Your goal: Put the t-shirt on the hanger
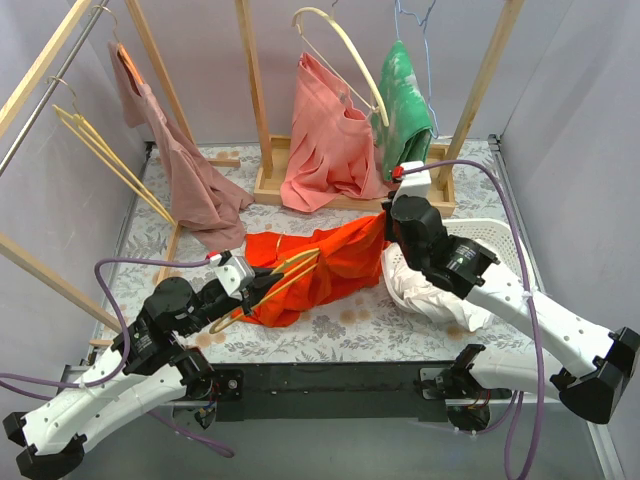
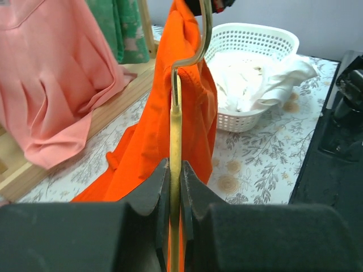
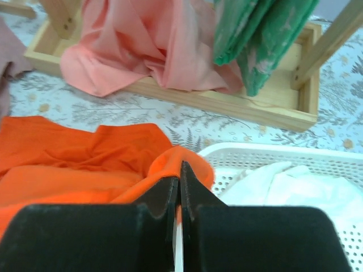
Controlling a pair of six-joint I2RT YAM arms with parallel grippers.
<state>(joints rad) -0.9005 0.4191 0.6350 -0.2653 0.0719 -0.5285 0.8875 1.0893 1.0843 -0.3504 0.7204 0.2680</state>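
Observation:
The red-orange t-shirt (image 1: 320, 262) lies bunched in the middle of the table and is lifted at its right end. My left gripper (image 1: 250, 283) is shut on the pale-yellow hanger (image 1: 285, 275), whose arms reach into the shirt. In the left wrist view the hanger (image 2: 176, 130) stands between my jaws with its metal hook against the hanging t-shirt (image 2: 164, 113). My right gripper (image 1: 392, 218) is shut on the shirt's edge and holds it up. In the right wrist view the t-shirt (image 3: 85, 164) folds over my closed jaws.
A white basket (image 1: 500, 240) with a white cloth bundle (image 1: 430, 290) stands at the right. A wooden rack (image 1: 270, 180) at the back holds a salmon-pink garment (image 1: 325, 140) and a green garment (image 1: 405, 95); a mauve one (image 1: 190, 180) hangs at the left. Spare yellow hangers (image 1: 105, 155) hang at the left.

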